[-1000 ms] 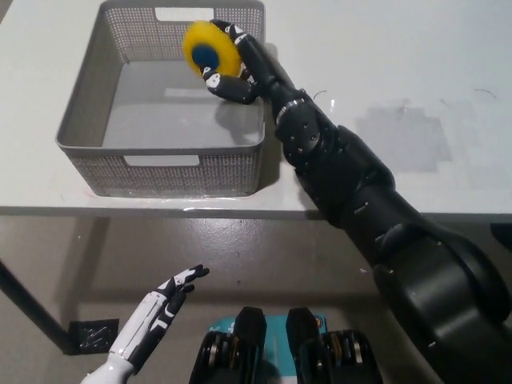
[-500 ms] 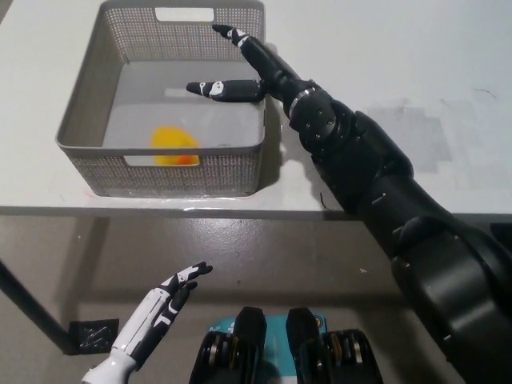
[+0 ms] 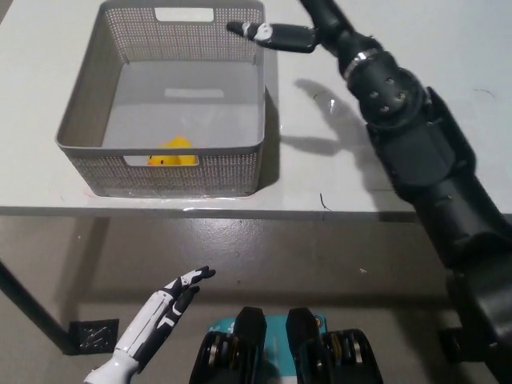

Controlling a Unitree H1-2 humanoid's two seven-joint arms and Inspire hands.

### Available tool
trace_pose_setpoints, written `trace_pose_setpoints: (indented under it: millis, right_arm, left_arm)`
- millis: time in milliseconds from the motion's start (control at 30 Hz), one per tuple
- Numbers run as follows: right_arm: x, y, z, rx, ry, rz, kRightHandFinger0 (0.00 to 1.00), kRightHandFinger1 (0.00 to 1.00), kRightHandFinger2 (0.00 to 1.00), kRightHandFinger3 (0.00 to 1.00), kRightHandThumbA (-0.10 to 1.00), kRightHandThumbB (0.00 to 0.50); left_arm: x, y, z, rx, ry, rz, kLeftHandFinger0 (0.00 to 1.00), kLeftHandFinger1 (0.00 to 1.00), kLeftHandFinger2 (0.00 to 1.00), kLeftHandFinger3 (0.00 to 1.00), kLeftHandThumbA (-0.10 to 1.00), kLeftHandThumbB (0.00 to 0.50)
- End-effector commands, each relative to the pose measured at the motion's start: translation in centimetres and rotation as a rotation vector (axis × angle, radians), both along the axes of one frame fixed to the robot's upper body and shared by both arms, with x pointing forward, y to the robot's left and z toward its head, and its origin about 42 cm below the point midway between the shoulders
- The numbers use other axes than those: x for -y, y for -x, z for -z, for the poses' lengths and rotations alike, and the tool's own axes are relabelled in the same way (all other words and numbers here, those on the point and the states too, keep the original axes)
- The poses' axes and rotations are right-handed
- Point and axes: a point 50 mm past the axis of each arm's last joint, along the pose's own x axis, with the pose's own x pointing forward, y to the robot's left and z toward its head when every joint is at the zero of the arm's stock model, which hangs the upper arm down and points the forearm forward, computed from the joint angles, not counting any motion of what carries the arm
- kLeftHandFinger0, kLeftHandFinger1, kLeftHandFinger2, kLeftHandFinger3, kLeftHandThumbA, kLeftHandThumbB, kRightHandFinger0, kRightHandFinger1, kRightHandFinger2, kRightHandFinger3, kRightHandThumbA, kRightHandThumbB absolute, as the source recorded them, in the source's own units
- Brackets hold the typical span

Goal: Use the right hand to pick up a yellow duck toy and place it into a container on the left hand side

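The yellow duck toy (image 3: pixel 174 151) lies inside the grey mesh basket (image 3: pixel 90 104), against its near wall, partly hidden by the rim. My black right hand (image 3: pixel 300 26) is raised over the basket's far right corner, open, fingers spread and holding nothing; part of it runs off the top of the picture. My white left hand (image 3: pixel 164 312) rests low at the lower left, below the table's edge, open with straight fingers.
The basket stands on the left part of a white table (image 3: pixel 384 168), whose front edge runs across the middle of the picture. Bare table surface lies to the right of the basket, under my right arm. Grey floor lies below.
The right hand let go of the duck, which dropped into the basket and settled at its near wall. The hand then rose and drew back to the right, fingers open.
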Motion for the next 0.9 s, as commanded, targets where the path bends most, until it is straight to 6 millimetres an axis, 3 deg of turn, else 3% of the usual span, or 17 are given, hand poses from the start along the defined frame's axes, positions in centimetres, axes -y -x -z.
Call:
trace_pose_setpoints:
  millis: [0, 100, 167, 267, 300, 367, 433, 500, 567, 700, 867]
  right_arm:
    - [4.5, 4.5, -7.7, 0.187, -0.099, -0.058, 1.0, 1.0, 1.0, 1.0, 1.0, 0.421]
    - [6.5, 7.2, -7.4, 0.193, -0.11, -0.05, 1.0, 1.0, 1.0, 1.0, 1.0, 0.424]
    - [8.3, 9.4, -6.9, 0.232, -0.118, -0.053, 1.0, 1.0, 1.0, 1.0, 1.0, 0.384]
    - [10.1, 12.2, -5.6, 0.267, -0.139, -0.084, 1.0, 1.0, 1.0, 1.0, 1.0, 0.382]
    - [10.9, 14.0, -4.6, 0.289, -0.148, -0.094, 1.0, 1.0, 1.0, 1.0, 1.0, 0.378]
    - [11.5, 15.7, -3.8, 0.302, -0.159, -0.099, 1.0, 1.0, 1.0, 1.0, 1.0, 0.395]
    - [12.1, 19.5, -2.4, 0.349, -0.157, -0.093, 1.0, 1.0, 1.0, 1.0, 1.0, 0.384]
    - [12.0, 20.8, -2.0, 0.364, -0.164, -0.096, 1.0, 1.0, 1.0, 1.0, 1.0, 0.378]
    - [12.1, 23.5, -0.6, 0.364, -0.217, -0.114, 1.0, 1.0, 1.0, 1.0, 1.0, 0.373]
    - [12.2, 27.4, 2.6, 0.31, -0.261, -0.128, 1.0, 1.0, 1.0, 1.0, 1.0, 0.363]
    - [11.8, 29.0, 6.8, 0.2, -0.314, -0.141, 1.0, 1.0, 1.0, 1.0, 1.0, 0.355]
  left_arm:
    - [-0.4, 0.4, -0.3, 0.011, -0.006, 0.015, 1.0, 1.0, 1.0, 1.0, 1.0, 0.434]
    - [-0.6, 0.8, -0.2, 0.01, -0.016, 0.014, 1.0, 1.0, 1.0, 1.0, 1.0, 0.403]
    - [-0.7, 0.9, -0.1, 0.006, -0.026, 0.004, 1.0, 1.0, 1.0, 1.0, 1.0, 0.403]
    - [-0.8, 0.8, 0.0, 0.004, -0.029, -0.01, 1.0, 1.0, 1.0, 1.0, 1.0, 0.415]
    - [-0.8, 0.8, 0.1, 0.008, -0.024, -0.009, 1.0, 1.0, 1.0, 1.0, 1.0, 0.404]
    - [-0.8, 0.6, 0.1, 0.015, -0.022, -0.007, 1.0, 1.0, 1.0, 1.0, 1.0, 0.391]
    - [-0.7, 0.5, 0.2, 0.017, -0.017, -0.015, 1.0, 1.0, 1.0, 1.0, 1.0, 0.392]
    - [-0.8, 0.5, 0.3, 0.016, -0.009, -0.024, 1.0, 1.0, 1.0, 1.0, 1.0, 0.402]
    - [-0.9, 0.5, 0.4, 0.018, 0.007, -0.036, 1.0, 1.0, 1.0, 1.0, 1.0, 0.41]
    - [-1.2, 0.5, 0.4, 0.027, 0.011, -0.038, 1.0, 1.0, 1.0, 1.0, 1.0, 0.369]
    - [-1.3, -0.5, -0.2, 0.053, 0.037, -0.032, 1.0, 1.0, 1.0, 1.0, 1.0, 0.341]
